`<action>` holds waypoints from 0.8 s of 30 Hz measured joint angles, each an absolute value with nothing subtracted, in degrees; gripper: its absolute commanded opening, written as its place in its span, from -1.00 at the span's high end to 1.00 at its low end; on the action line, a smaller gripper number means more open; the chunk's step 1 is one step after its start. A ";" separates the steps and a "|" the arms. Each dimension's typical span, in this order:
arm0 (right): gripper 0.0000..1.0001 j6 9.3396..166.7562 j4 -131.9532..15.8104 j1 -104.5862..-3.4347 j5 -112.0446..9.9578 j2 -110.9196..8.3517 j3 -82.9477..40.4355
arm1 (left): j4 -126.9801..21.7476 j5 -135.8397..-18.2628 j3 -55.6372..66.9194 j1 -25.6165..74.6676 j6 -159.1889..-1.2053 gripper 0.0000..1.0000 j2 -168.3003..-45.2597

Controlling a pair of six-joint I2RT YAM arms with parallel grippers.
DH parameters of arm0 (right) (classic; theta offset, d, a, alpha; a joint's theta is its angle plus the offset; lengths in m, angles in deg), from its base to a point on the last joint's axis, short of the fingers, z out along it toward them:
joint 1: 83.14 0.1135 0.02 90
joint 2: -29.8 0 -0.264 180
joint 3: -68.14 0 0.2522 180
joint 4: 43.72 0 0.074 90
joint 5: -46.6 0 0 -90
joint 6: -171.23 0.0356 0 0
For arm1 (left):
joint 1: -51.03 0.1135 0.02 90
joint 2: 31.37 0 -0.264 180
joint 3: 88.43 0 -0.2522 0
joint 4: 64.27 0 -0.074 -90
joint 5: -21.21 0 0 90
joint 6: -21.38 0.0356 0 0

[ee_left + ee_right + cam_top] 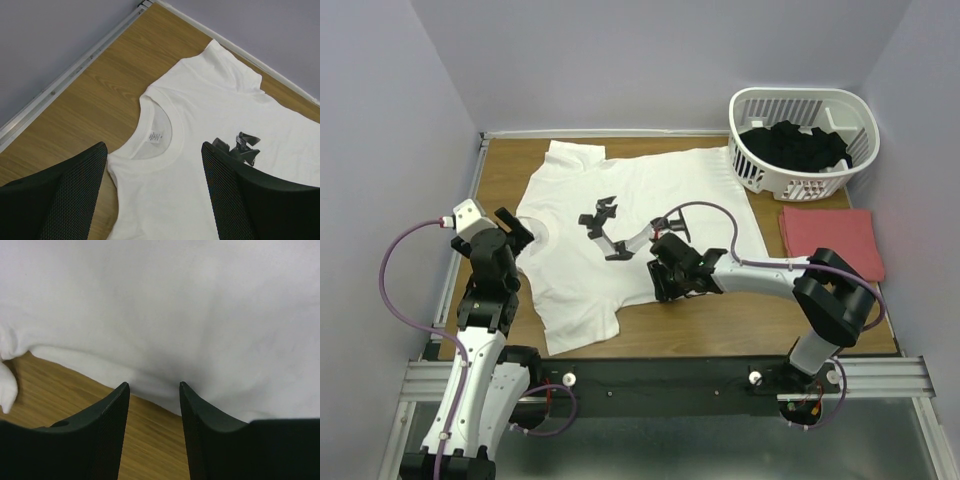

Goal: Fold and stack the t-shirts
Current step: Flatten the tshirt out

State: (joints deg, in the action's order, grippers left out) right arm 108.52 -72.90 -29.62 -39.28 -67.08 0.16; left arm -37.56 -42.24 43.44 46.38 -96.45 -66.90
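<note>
A large white t-shirt [620, 190] lies spread flat on the wooden table [720, 325], collar to the left, with a dark graphic [601, 222] on its chest. My left gripper [520, 232] hovers open over the collar [155, 135], and its fingers [75, 190] straddle the neck opening without touching it. My right gripper [662, 280] is low at the shirt's near side edge. It is partly open, its fingertips [124, 390] just reach the cloth edge [150, 390], and the edge dips in between them, with bare wood below it. A folded salmon-red t-shirt [830, 238] lies at the right.
A white slatted basket [760, 165] holding dark clothes [795, 145] stands at the back right corner. Grey walls close in the table on the left, back and right. A metal rail [65, 80] runs along the table's left edge.
</note>
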 measured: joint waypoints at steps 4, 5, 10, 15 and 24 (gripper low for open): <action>-0.05 108.76 -77.35 -29.64 -38.52 -65.36 0.77 | -37.56 -42.24 43.44 46.38 -96.45 -0.67 -67.16; -0.05 108.74 -79.15 -29.64 -39.06 -65.34 -0.10 | -37.56 -42.24 43.44 46.38 -96.45 -0.67 -67.21; 0.16 107.76 -81.27 -29.05 -44.86 -68.31 -11.62 | -37.56 -42.24 43.44 46.38 -96.45 -0.68 -67.51; 0.34 106.16 -74.73 -26.98 -52.96 -79.56 -29.98 | -37.56 -42.22 43.44 46.38 -96.47 -0.68 -67.54; 0.39 104.74 -69.14 -23.11 -64.29 -101.57 -47.81 | -37.56 -42.20 43.44 46.38 -96.47 -0.67 -67.54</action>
